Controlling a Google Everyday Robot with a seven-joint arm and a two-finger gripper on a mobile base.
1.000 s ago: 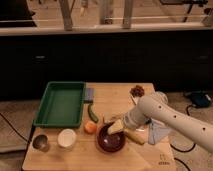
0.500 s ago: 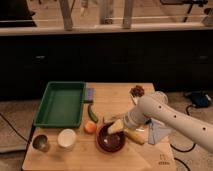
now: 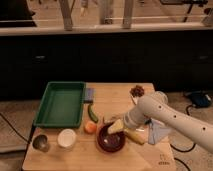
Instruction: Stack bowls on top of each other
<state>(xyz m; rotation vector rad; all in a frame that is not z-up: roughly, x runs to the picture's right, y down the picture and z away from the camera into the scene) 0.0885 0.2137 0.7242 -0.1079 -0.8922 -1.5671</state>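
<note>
Three bowls stand along the table's front edge. The large dark maroon bowl (image 3: 111, 140) is front centre, the smaller white bowl (image 3: 66, 138) is to its left, and the small grey metal bowl (image 3: 41, 143) is at the front left corner. They stand apart, none inside another. My white arm reaches in from the right. Its gripper (image 3: 116, 127) hangs over the back rim of the maroon bowl, open, with nothing held that I can see.
A green rectangular tray (image 3: 61, 104) fills the back left. An orange (image 3: 90, 128) and a green vegetable (image 3: 92, 113) lie between the tray and the maroon bowl. A yellow item (image 3: 135, 136) and blue cloth (image 3: 158, 132) lie right of the bowl, and a brown snack (image 3: 137, 91) sits at the back right.
</note>
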